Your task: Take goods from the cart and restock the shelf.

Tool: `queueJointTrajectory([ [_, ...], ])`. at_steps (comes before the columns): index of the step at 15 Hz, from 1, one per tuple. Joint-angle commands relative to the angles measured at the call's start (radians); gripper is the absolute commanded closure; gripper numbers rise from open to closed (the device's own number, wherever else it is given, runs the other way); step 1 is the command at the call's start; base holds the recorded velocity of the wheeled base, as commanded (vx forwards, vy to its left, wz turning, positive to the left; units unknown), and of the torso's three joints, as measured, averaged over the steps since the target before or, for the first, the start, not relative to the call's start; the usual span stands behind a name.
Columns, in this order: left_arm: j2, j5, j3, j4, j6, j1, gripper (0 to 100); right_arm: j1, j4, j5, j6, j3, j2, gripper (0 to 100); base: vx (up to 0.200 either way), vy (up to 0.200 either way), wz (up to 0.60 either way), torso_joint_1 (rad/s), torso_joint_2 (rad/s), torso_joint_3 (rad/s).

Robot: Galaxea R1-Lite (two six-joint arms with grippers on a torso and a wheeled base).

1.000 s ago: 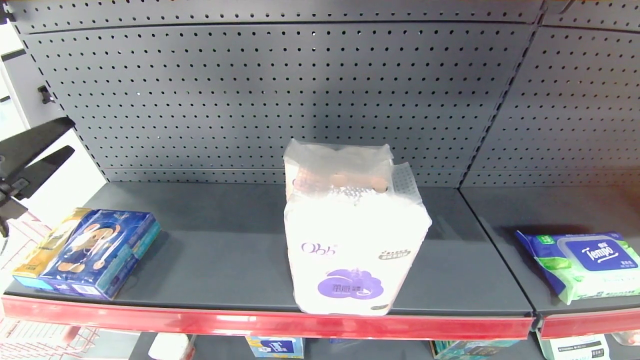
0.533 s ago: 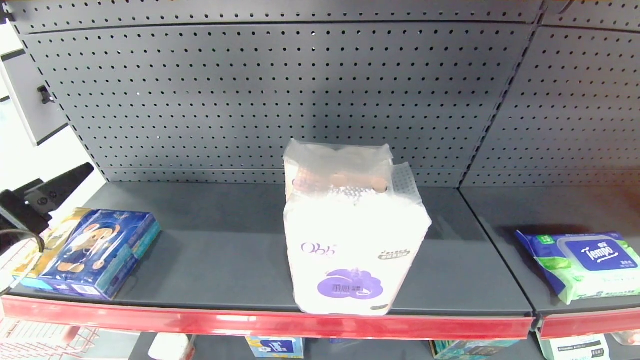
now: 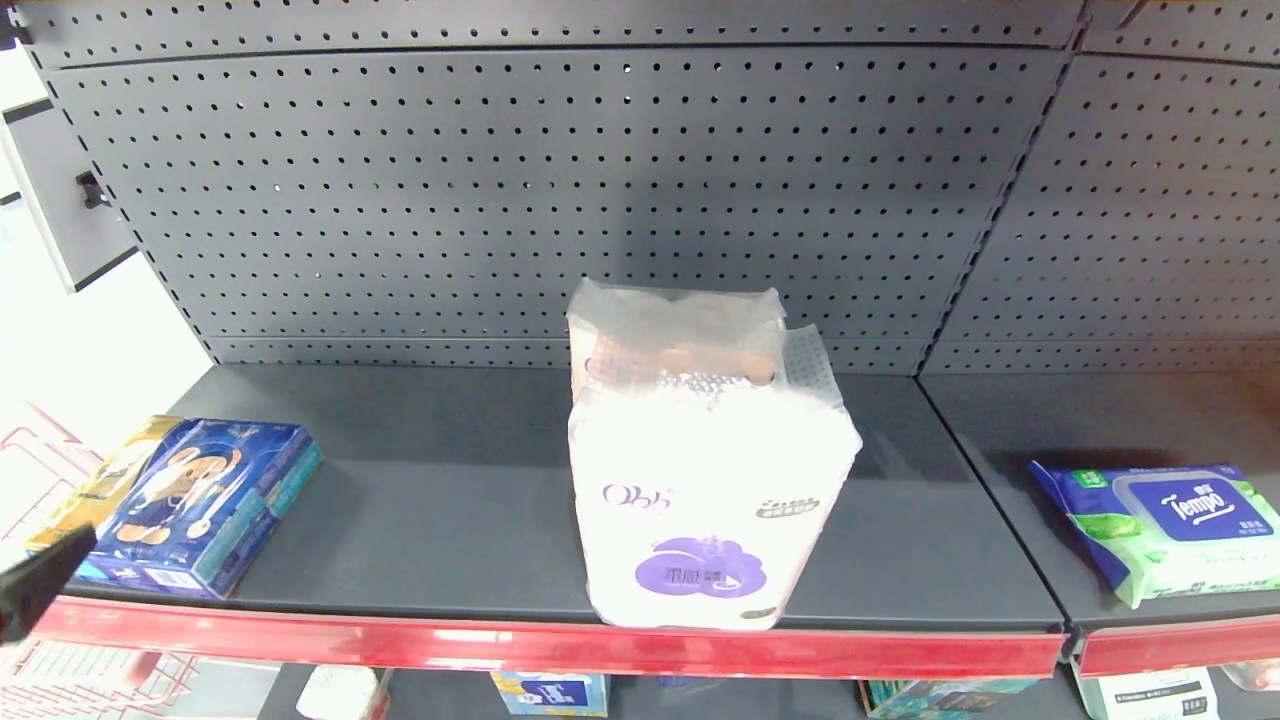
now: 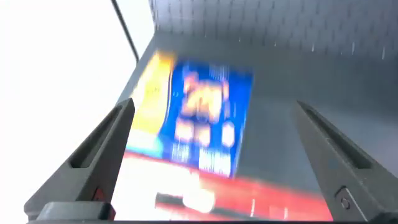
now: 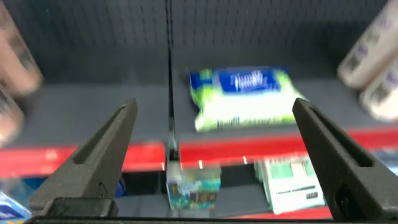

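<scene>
A white and purple pack of toilet rolls (image 3: 705, 470) stands upright on the dark shelf (image 3: 450, 500), at its front edge. A blue box (image 3: 195, 505) lies flat at the shelf's left end, also seen in the left wrist view as a blue and yellow box (image 4: 199, 115). My left gripper (image 4: 217, 162) is open and empty, low in front of that box; one dark fingertip (image 3: 35, 585) shows at the left edge of the head view. My right gripper (image 5: 214, 155) is open and empty, facing a green and blue wipes pack (image 5: 245, 96).
The wipes pack (image 3: 1165, 525) lies on the neighbouring shelf bay at right. A pink wire cart (image 3: 60, 660) sits low at left. A red price rail (image 3: 560, 645) runs along the shelf front. More goods (image 3: 550, 692) sit on the shelf below. Pegboard backs the shelf.
My left gripper has dropped from beside the shelf's upper left down to about the level of the shelf's front edge. The goods on the shelf have not moved.
</scene>
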Motion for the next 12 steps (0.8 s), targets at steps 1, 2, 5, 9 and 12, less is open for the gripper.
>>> queueJointTrajectory([
  [1, -0.281, 0.000, -0.215, 0.432, 0.013, -0.082, 0, 0.197, 0.002, 0.029, -0.119, -0.286, 0.540, 0, 0.000, 0.000, 0.00, 0.000, 0.00, 0.000],
  [2, -0.318, -0.003, -0.315, 0.659, 0.016, -0.120, 0, 0.285, 0.011, 0.009, -0.102, -0.269, 0.597, 0, 0.000, 0.000, 0.00, 0.000, 0.00, 0.000],
  [5, -0.344, -0.009, -0.363, 0.757, 0.051, -0.200, 0, 0.414, 0.050, -0.113, -0.034, -0.329, 0.830, 0, 0.000, 0.000, 0.00, 0.000, 0.00, 0.000],
  [9, -0.352, -0.012, -0.355, 0.752, 0.100, -0.200, 0, 0.574, 0.115, -0.241, 0.056, -0.432, 1.031, 0, 0.000, 0.000, 0.00, 0.000, 0.00, 0.000],
  [12, -0.354, -0.017, -0.310, 0.657, 0.100, -0.202, 0, 0.663, 0.122, -0.251, 0.090, -0.419, 1.078, 0, 0.000, 0.000, 0.00, 0.000, 0.00, 0.000],
])
